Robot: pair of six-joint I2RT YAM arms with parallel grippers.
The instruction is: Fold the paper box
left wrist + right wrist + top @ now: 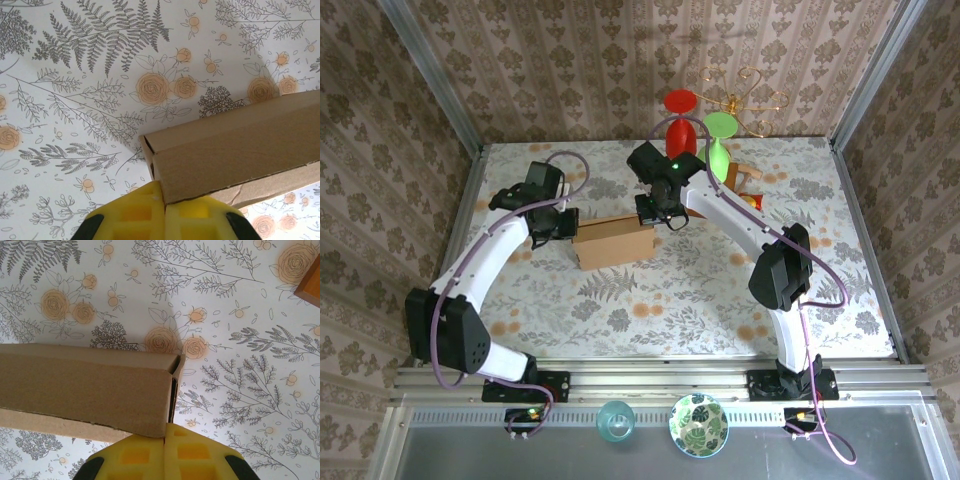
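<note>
Yellow pads [132, 212] of left gripper [163, 199] pressed together, nipping the lower corner of the paper box [235, 145] (thin cardboard edge only). Right gripper [164, 439] likewise closed on the box's opposite end corner. Top view: box sits mid-table [720, 290], left gripper at its 9 o'clock, right gripper at its 2 o'clock.

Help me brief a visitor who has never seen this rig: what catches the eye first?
A tan corrugated cardboard box stands mid-table on the floral cloth, with the left gripper and right gripper shut at its two ends. Behind, at the far edge, a bright red glass and green glass stand out.
</note>
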